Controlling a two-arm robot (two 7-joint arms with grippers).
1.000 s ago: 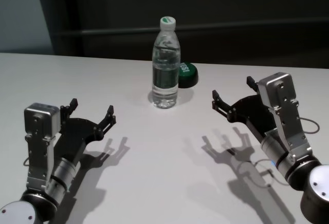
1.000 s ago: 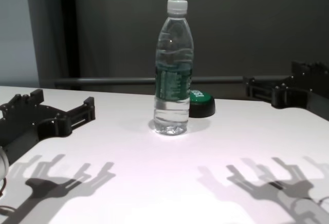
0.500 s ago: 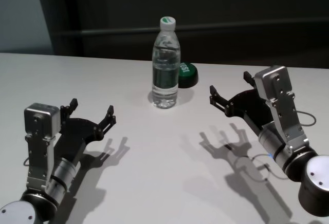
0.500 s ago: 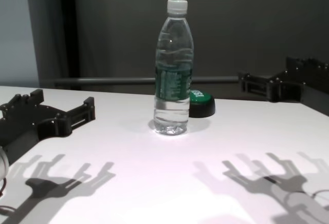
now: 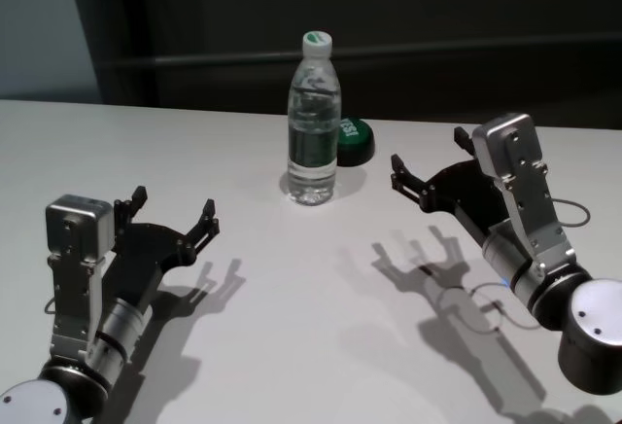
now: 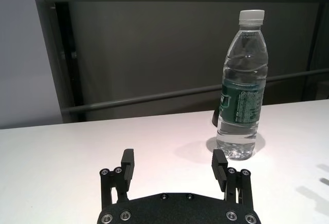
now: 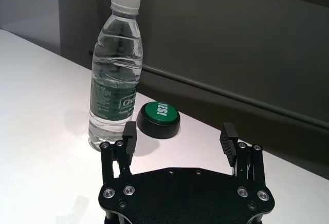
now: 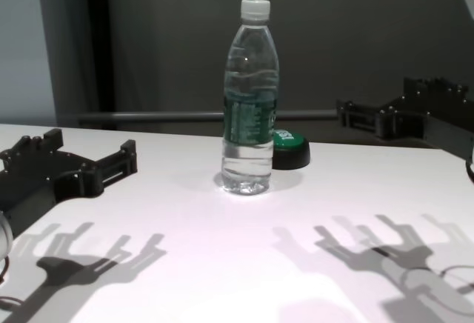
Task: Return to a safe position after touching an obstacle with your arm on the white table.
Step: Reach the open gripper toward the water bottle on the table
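Right tool (image 5: 428, 169) — spread wide, empty — hovers near the upright bottle (image 5: 313, 123); left tool (image 5: 175, 212) likewise wide.

The water bottle (image 8: 249, 97) stands upright on the white table (image 8: 222, 264), green button (image 8: 289, 150) at its 1 o'clock, touching or nearly.

The head view looks forward and down over the counter (image 5: 292, 288) from above, taking in both arms. The chest view sits low, near the counter's (image 8: 244, 249) surface, facing level across it. Each wrist view looks out along its own end effector: left (image 6: 175, 166), right (image 7: 179, 136), close over the counter. All four share the upright bottle (image 5: 313, 123) (image 8: 250, 101) (image 6: 241, 88) (image 7: 115, 72) at mid-counter.
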